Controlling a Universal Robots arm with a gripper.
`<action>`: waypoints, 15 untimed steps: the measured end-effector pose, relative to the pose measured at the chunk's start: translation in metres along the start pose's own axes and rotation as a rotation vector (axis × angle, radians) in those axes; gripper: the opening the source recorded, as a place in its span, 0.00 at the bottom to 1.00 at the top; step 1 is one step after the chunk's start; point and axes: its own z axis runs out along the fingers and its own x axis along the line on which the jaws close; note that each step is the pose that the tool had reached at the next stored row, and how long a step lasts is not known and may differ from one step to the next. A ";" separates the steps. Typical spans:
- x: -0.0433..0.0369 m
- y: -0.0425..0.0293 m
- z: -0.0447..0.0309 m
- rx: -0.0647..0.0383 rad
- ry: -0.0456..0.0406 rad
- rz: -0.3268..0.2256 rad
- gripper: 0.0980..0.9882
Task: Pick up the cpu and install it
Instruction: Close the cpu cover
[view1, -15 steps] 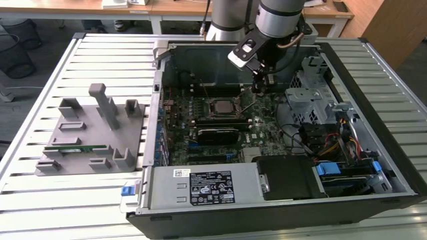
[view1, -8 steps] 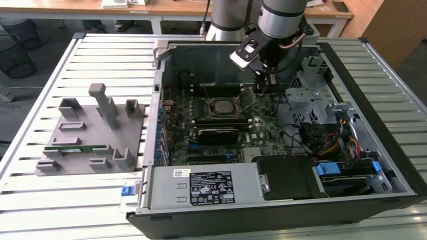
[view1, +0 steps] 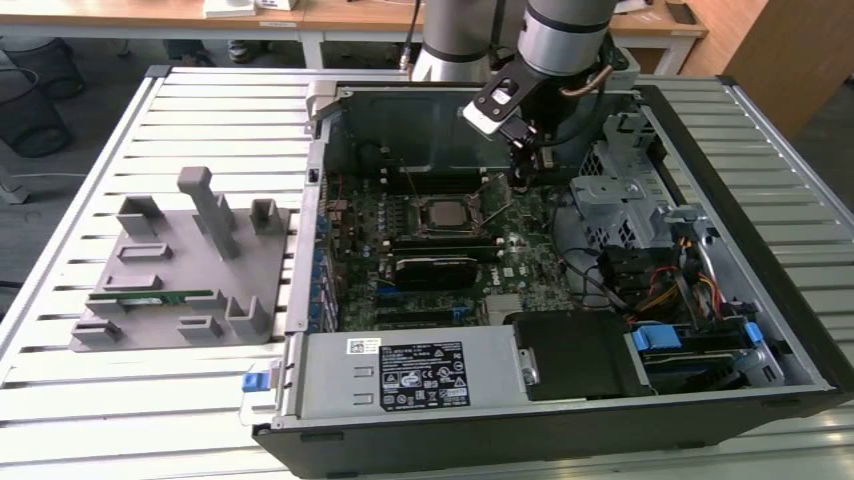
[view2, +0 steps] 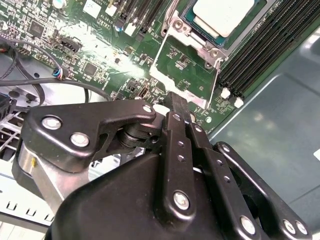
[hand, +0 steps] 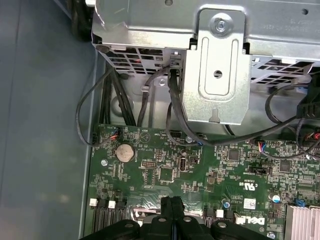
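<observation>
The cpu (view1: 445, 214), a small silvery-white square, lies in the motherboard socket inside the open computer case (view1: 310, 150). In the second wrist view the cpu (view2: 223, 14) sits in its frame, and the metal load plate (view2: 182, 62) is swung open beside it with a thin wire lever (view2: 217, 75) alongside. My gripper (view1: 521, 180) hangs fingers-down just to the exterior view's right of the socket. It is shut with nothing between the fingers. The closed fingertips (view2: 172, 100) sit close over the board near the load plate's edge, and the gripper (hand: 172, 202) hovers above the green motherboard (hand: 200, 165).
A metal drive cage (view1: 625, 190) with cable bundles stands close at the exterior view's right of the arm. Black memory slots (view2: 270, 45) run beside the socket. A grey fixture (view1: 187, 280) on the slatted table holds a green memory stick (view1: 154, 297). The power supply (view1: 400, 375) fills the case front.
</observation>
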 end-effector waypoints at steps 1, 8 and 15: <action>0.0002 0.0005 0.0002 0.001 0.0000 0.000 0.01; 0.0012 0.0052 0.0009 0.007 0.0001 0.000 0.01; 0.0022 0.0087 0.0022 0.010 -0.0054 0.000 0.01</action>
